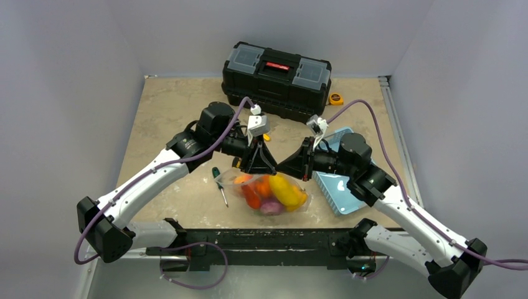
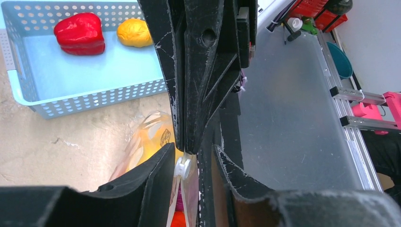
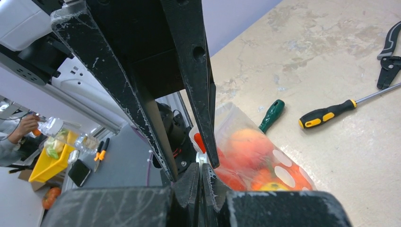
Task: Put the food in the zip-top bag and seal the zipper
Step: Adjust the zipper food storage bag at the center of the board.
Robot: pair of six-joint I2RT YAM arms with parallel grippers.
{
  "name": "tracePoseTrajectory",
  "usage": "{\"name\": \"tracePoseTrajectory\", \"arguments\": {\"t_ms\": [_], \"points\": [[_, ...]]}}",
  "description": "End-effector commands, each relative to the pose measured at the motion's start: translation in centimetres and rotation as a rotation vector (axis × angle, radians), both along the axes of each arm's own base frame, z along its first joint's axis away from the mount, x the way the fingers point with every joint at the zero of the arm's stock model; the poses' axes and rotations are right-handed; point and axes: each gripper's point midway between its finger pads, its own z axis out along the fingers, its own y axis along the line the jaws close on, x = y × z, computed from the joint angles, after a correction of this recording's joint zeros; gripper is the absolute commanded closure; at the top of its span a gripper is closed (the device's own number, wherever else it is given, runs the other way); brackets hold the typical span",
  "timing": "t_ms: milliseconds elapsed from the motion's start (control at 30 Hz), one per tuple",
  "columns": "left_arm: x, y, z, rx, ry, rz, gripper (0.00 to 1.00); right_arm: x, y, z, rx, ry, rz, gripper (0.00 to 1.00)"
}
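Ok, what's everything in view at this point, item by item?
bag: 1, clear with white dots, mid-table between the arms
food: several pieces, orange, yellow, red, purple, inside bag
pepper: 1, red, in basket
yellow fruit: 1, yellow, in basket beside pepper
basket: 1, light blue, right of bag
green screwdriver: 1, green handle, on table by bag
yellow screwdriver: 1, yellow-and-black handle, beside the green one
pliers: 1, dark, near yellow screwdriver
toolbox: 1, black, red latch, table's far edge
tape measure: 1, yellow, right of toolbox
table: 1, beige
left hand: 1, black, open, bag's top edge between its fingers
right hand: 1, black, shut on bag's top edge
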Motion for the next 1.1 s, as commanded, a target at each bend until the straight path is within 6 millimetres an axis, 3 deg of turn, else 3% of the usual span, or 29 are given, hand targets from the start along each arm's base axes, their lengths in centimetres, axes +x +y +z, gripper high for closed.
{"name": "tracePoseTrajectory", "arguments": {"t_ms": [0,133,333,467,567,633,900,1067], "points": [[-0.3,-0.4,1.3,-0.051,-0.014,-0.040,0.69,-0.3,0.0,2.7,0.084,-0.076,0.005,1.00],[-0.3,-0.4,1.1,-0.044,-0.008,-0.044,0.71,-0.4,-0.1,3.3,0.103,-0.085,0.008,1.00],[-0.6,-0.4,0.8,-0.029,0.006,-0.068,0.65,-0.3,-0.4,3.8,0.114,-0.098,-0.016,1.00],[-0.5,-0.4,0.8,-0.028,-0.003,-0.062,0.77,-0.4,-0.5,3.7,0.110,-0.096,-0.020,1.00],[-0.2,-0.4,0.9,-0.026,-0.012,-0.045,0.94,-0.2,-0.5,3.4,0.100,-0.090,-0.023,1.00],[0.0,-0.3,1.0,-0.025,-0.029,-0.023,1.00,-0.1,-0.6,3.1,0.093,-0.088,-0.036,1.00],[0.2,0.5,1.1,-0.002,-0.077,0.006,1.00,2.7,-2.9,3.3,0.111,-0.128,-0.270,1.00],[0.4,1.4,0.0,0.092,-0.089,0.042,1.00,3.6,-3.9,3.7,0.168,-0.153,-0.359,1.00]]}}
